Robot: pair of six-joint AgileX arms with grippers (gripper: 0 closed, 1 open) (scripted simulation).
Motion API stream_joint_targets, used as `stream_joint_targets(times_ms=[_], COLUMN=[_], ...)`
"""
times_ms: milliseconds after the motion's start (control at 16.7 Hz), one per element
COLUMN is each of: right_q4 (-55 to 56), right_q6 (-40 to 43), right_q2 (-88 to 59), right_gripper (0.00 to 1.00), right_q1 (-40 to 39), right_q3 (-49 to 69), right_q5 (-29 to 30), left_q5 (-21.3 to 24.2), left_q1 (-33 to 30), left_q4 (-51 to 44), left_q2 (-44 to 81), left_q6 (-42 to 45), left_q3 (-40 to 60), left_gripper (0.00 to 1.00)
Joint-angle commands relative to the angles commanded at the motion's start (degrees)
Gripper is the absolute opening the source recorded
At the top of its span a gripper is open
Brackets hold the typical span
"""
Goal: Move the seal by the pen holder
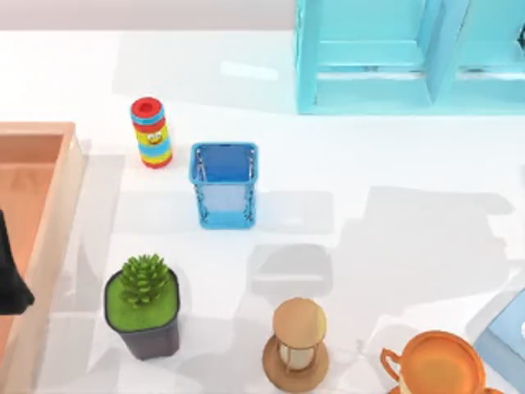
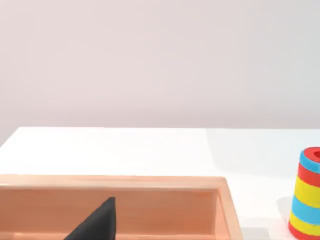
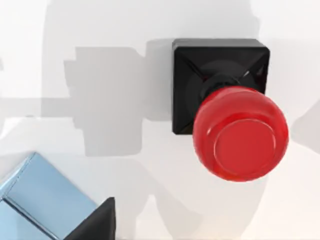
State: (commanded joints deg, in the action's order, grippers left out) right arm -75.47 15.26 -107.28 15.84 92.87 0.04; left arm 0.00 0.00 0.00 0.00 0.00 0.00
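While the seal (image 3: pixel 227 117) sits upright on table, pen holder (image 1: pixel 224 184) looks empty; tool state unclear.

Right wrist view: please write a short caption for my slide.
Seal upright on the white table, seen from above, with a light-blue block nearby.

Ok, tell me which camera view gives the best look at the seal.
The right wrist view: it looks down on the seal, showing its red ball knob over the black square base, standing on the white table beside a light-blue block. The top view and left wrist view give nothing to judge the seal by.
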Motion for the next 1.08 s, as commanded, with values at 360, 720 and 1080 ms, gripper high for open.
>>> stream_joint_targets(times_ms=[360,720,1080], right_q4=[9.49,21.48,21.53], right_q6=[-0.18,-0.21,-0.21], right_q2=[-1.9,-4.52,-4.53], right_gripper=[1.0,1.0,0.85], right_q1=[0.1,0.12,0.12], right_q3=[-7.62,-17.07,-17.12], right_q5=[0.0,0.02,0.02], left_q5=[0.0,0.0,0.0], left_q1=[0.0,0.0,0.0], left_q4=[0.0,0.0,0.0], left_q2=[0.0,0.0,0.0], left_q6=[0.0,0.0,0.0], left_q3=[0.0,0.0,0.0], left_gripper=[1.0,1.0,1.0])
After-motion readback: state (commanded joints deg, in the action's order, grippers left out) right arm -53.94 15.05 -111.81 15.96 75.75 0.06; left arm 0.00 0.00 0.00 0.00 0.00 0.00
